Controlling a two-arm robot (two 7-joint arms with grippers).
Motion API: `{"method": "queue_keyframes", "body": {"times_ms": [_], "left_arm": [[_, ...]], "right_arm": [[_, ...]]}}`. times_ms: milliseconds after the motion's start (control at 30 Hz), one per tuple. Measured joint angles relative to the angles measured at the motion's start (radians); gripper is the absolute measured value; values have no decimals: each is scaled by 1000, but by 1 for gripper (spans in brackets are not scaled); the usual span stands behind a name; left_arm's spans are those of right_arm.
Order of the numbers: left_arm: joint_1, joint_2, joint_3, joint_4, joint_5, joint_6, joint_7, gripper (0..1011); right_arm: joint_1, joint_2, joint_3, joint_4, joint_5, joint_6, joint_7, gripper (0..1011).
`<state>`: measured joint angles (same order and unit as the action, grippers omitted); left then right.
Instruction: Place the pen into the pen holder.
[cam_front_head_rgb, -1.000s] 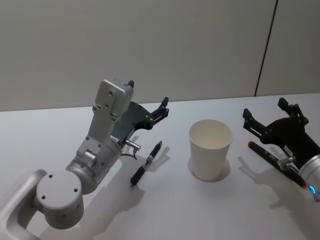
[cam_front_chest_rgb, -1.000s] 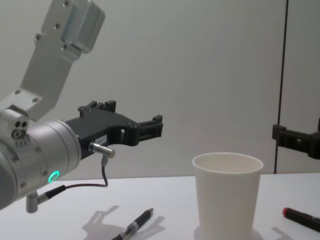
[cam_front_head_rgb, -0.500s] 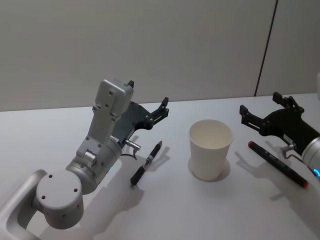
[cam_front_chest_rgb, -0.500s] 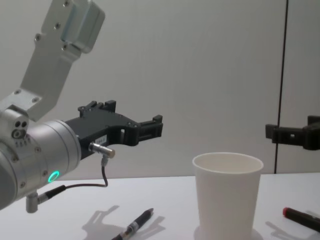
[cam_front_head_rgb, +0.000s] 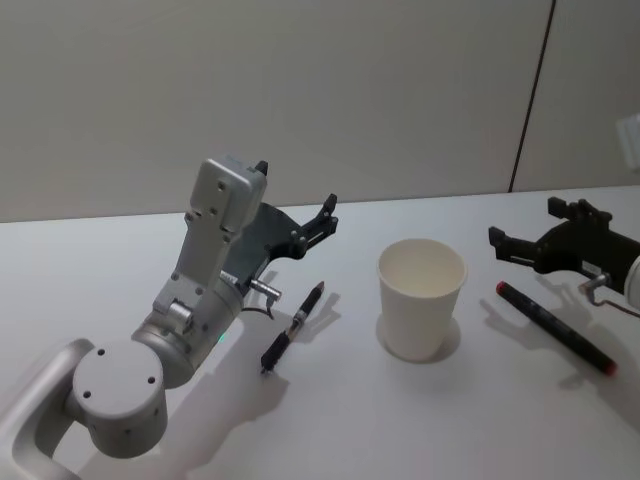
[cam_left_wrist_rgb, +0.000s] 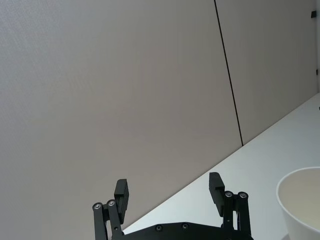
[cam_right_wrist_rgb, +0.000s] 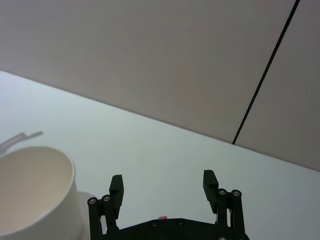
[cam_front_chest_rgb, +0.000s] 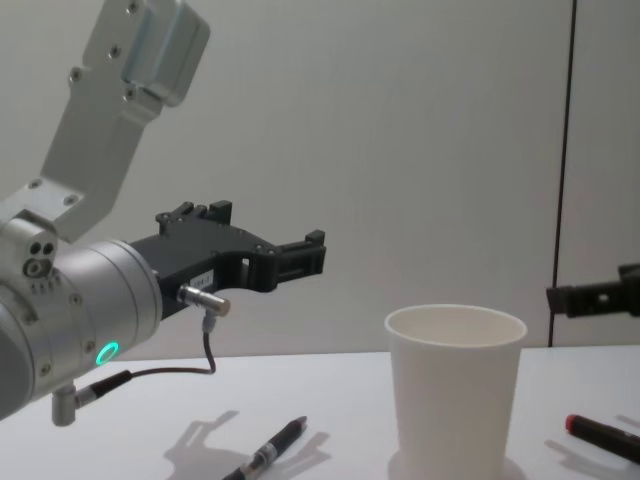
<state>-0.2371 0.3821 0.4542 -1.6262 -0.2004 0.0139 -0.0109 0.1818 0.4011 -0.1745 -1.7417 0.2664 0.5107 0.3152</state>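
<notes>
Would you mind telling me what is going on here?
A two-armed robot is meant to put a pen into the white paper cup, which stands empty. Neither pen is held: a black pen lies left of the cup near the open left gripper, and a red-tipped pen lies to its right near the open right gripper.

Chest view: we lose the base of the cup (cam_front_chest_rgb: 455, 390), the near end of the pen (cam_front_chest_rgb: 268, 455) and the marker (cam_front_chest_rgb: 600, 436) running off the right edge. On the right wrist view, the right gripper (cam_right_wrist_rgb: 163, 179) hides all but the marker's red speck.
</notes>
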Motion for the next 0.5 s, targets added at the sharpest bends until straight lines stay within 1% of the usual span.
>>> {"method": "queue_keyframes", "body": {"times_ms": [67, 133, 167, 200, 233, 267, 300, 367, 400, 467, 500], "left_arm": [[0, 0, 0, 0, 0, 0, 0, 1001], [0, 0, 0, 0, 0, 0, 0, 1001], [0, 0, 0, 0, 0, 0, 0, 1001], [0, 0, 0, 0, 0, 0, 0, 1001], [0, 0, 0, 0, 0, 0, 0, 1001], [0, 0, 0, 0, 0, 0, 0, 1001], [0, 0, 0, 0, 0, 0, 0, 1001], [0, 0, 0, 0, 0, 0, 0, 1001], [0, 0, 0, 0, 0, 0, 0, 1001], [0, 0, 0, 0, 0, 0, 0, 1001], [0, 0, 0, 0, 0, 0, 0, 1001]], "right_arm": [[24, 10, 1, 11, -18, 59, 40, 1001], [37, 16, 1, 17, -29, 87, 59, 1001], [49, 21, -1, 23, -41, 114, 80, 1001], [49, 21, -1, 23, -41, 114, 80, 1001], [63, 27, -3, 31, -56, 144, 103, 1001], [69, 29, -5, 34, -63, 156, 114, 1002], [80, 33, -8, 41, -80, 185, 138, 1001], [94, 38, -12, 49, -96, 209, 160, 1001], [106, 42, -18, 58, -113, 233, 183, 1001], [118, 46, -23, 66, -134, 259, 209, 1001], [131, 50, -30, 76, -155, 281, 233, 1001]]}}
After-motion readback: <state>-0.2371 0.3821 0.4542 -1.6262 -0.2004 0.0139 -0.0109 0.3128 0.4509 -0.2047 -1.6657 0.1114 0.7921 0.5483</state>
